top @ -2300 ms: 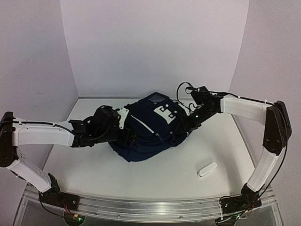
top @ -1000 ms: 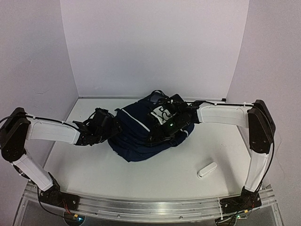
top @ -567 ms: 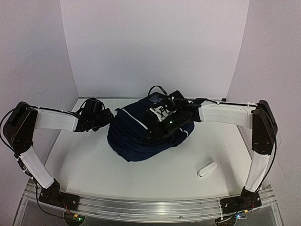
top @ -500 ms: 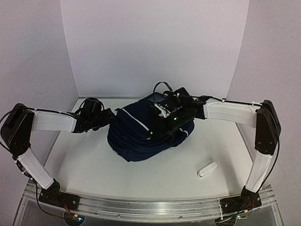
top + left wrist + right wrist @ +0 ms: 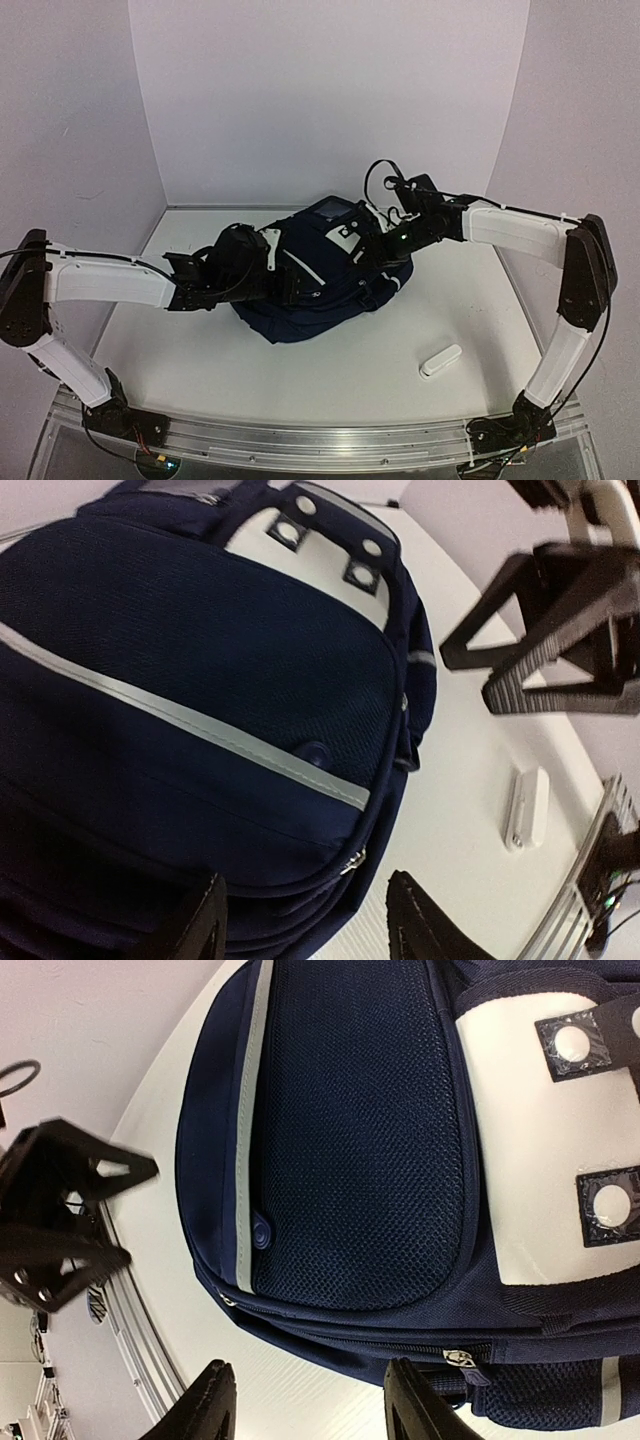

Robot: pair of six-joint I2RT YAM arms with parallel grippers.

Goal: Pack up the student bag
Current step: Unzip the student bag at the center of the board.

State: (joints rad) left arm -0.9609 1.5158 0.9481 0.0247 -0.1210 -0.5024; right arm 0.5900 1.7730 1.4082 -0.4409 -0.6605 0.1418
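White bench (image 5: 200, 350) w/ student bag (image 5: 310, 305) looking shut; white case (image 5: 440, 360) at its 4 o'clock unpacked; left tool (image 5: 310, 930) & right tool (image 5: 310, 1400) spread.

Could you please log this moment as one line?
left gripper: open, by student bag | right gripper: open, by bag | white oblong item: untouched

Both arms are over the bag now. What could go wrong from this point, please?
1. The left gripper and right gripper, both open, hang close together over the bag; they might collide.
2. The zips in view look shut, and the white item lies apart on the table, so packing may stall.
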